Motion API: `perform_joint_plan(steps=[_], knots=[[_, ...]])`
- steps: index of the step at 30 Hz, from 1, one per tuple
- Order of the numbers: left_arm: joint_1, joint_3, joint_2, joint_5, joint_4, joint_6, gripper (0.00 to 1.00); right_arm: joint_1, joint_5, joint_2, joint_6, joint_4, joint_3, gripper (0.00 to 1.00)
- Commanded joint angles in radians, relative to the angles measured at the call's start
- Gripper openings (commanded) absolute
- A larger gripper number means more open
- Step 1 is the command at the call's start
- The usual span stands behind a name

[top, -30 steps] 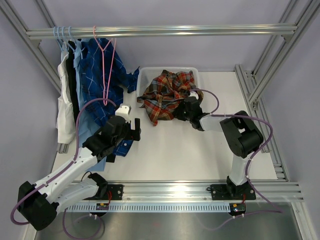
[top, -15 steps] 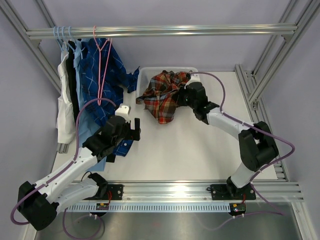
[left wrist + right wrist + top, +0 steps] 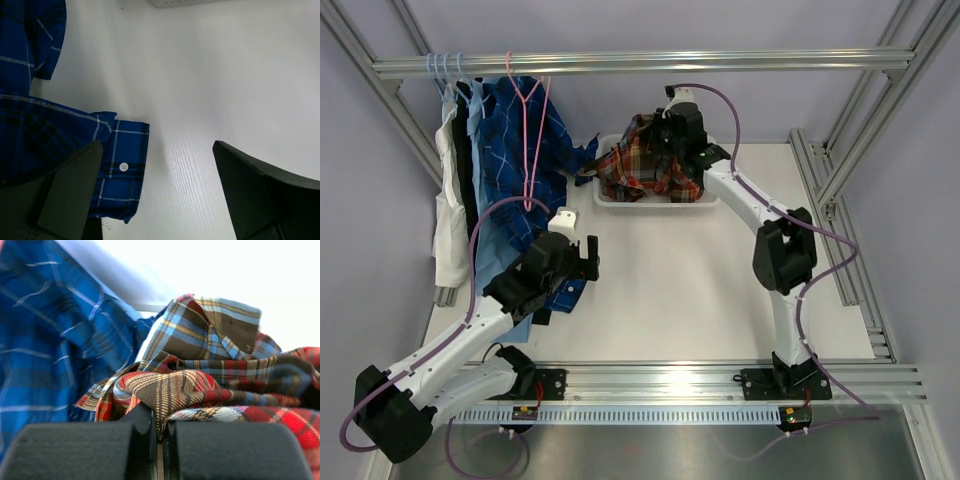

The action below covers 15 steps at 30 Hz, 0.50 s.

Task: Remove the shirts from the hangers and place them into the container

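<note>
At the far edge of the worktop (image 3: pixel 660 300), mid-way along, sits the container (image 3: pixel 655 199), a white basket. The plaid shirt (image 3: pixel 640 165) is bunched over it, red-orange-navy, its top lifted and its lower folds draped into the basket.

Top view shows the right arm stretched out over the container, but the right tool (image 3: pixel 670 135) is buried in cloth there, so the grip is not readable. Right wrist view settles it: right tool (image 3: pixel 159 440) pressed together, pinching a fold of plaid. It also shows the collar standing up and the blue checked shirt (image 3: pixel 50 340) behind on the left.

Left wrist view: left tool (image 3: pixel 159 187) spread wide, nothing between the fingers, bare worktop below. A blue cuff (image 3: pixel 125 145) with a white button (image 3: pixel 123 166) lies flat just beside one finger. Top view places the left tool (image 3: pixel 588 258) left of the middle, over the hem of the blue checked shirt (image 3: pixel 515 180).

Only the top view shows the rail (image 3: pixel 720 62) above the far left corner. The pink hanger (image 3: pixel 530 130), the pale blue hangers (image 3: pixel 445 70) and the shirts hang from it.
</note>
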<state>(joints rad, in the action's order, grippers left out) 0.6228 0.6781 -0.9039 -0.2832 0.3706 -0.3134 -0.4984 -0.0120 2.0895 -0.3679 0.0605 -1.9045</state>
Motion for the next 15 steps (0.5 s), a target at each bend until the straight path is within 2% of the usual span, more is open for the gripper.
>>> perform_joint_plan(steps=[1, 3, 10, 13, 15], knots=[[-0.003, -0.002, 0.019, -0.036, -0.016, -0.001, 0.99, 0.017, 0.007, 0.136, -0.047, 0.207, -0.126, 0.00], [-0.003, -0.005, 0.022, -0.039, -0.013, -0.001, 0.99, 0.021, 0.029, 0.203, -0.072, 0.243, -0.146, 0.00], [-0.003, -0.003, 0.016, -0.040, -0.016, 0.002, 0.99, 0.021, 0.079, 0.288, -0.224, 0.413, -0.108, 0.00], [-0.003, 0.000, 0.007, -0.034, -0.018, 0.004, 0.99, 0.026, 0.076, 0.287, -0.224, 0.446, -0.103, 0.01], [-0.003, 0.003, 0.005, -0.030, -0.016, 0.005, 0.99, 0.026, 0.064, 0.249, -0.182, 0.440, -0.097, 0.06]])
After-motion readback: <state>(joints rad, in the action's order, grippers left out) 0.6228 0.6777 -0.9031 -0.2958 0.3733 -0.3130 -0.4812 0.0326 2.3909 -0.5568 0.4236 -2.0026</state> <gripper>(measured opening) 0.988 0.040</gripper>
